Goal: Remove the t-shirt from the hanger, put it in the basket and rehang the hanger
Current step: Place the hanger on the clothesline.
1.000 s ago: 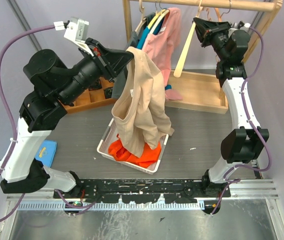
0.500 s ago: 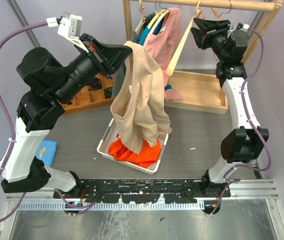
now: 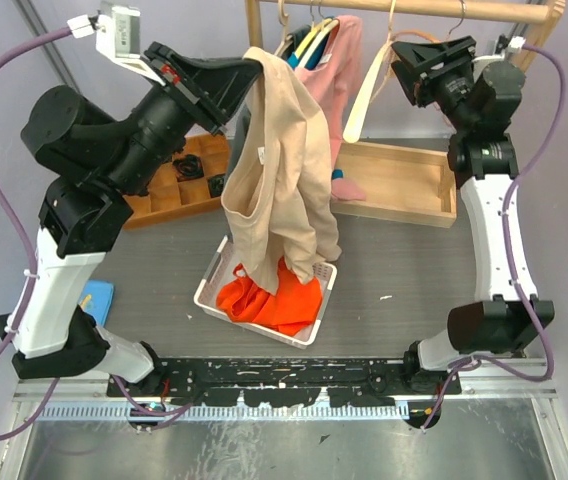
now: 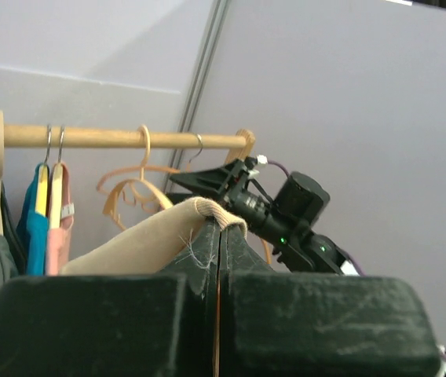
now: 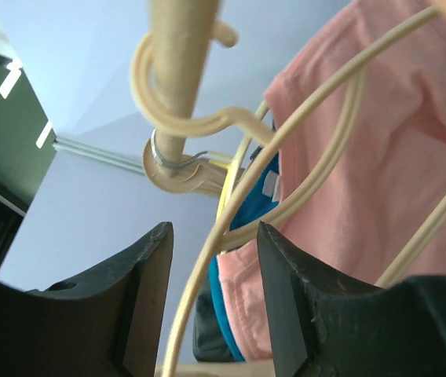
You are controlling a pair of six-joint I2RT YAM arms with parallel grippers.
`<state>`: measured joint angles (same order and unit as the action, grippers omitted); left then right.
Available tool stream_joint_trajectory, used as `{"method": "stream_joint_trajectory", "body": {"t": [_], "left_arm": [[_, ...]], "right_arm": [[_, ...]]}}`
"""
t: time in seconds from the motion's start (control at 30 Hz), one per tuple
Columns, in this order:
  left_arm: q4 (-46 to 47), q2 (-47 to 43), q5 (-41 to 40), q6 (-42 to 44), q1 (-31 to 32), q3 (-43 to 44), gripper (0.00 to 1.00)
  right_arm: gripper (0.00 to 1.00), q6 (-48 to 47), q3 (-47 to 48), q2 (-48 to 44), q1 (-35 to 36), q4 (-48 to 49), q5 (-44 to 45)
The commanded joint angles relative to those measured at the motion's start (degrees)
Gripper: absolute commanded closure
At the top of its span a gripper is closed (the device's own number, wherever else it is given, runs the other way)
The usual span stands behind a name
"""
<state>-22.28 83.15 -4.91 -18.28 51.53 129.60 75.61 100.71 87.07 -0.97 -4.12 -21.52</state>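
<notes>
The beige t-shirt (image 3: 284, 170) hangs long from my left gripper (image 3: 254, 70), which is shut on its top hem high in front of the rack. In the left wrist view the hem (image 4: 207, 210) folds over the closed gripper (image 4: 219, 232). The bare cream hanger (image 3: 364, 90) hangs by its hook on the wooden rod (image 3: 404, 10). My right gripper (image 3: 404, 55) stands open beside it. In the right wrist view the hanger's arm (image 5: 199, 290) runs between the spread jaws of the gripper (image 5: 213, 232) without being pinched.
A pink shirt (image 3: 339, 60) and other clothes hang on the rod. Below the t-shirt stands a white basket (image 3: 209, 290) of orange clothes (image 3: 264, 300). A wooden tray (image 3: 404, 180) lies at the back right, a compartment box (image 3: 179, 195) at the back left, and a blue object (image 3: 94, 300) at the left.
My right gripper has opened and let go of the hanger, which stays hooked on the rod. My left gripper has risen, lifting the t-shirt higher.
</notes>
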Motion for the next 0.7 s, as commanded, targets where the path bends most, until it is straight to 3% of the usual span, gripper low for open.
{"method": "stream_joint_trajectory", "body": {"t": [0.0,0.4,0.67], "left_arm": [[11.2,-0.7,-0.9,0.9,0.2,4.7,1.00],[13.2,-2.7,-0.4,-1.4,0.2,5.7,1.00],[8.6,-9.8,-1.1,-2.1,0.2,-8.1,1.00]], "right_arm": [[0.47,-10.1,2.9,-6.0,-0.3,-2.5,-0.4],[0.47,-18.5,1.7,-12.9,-0.3,-9.8,-0.1],[0.46,-22.2,0.6,-16.4,-0.3,-11.1,0.1]]}}
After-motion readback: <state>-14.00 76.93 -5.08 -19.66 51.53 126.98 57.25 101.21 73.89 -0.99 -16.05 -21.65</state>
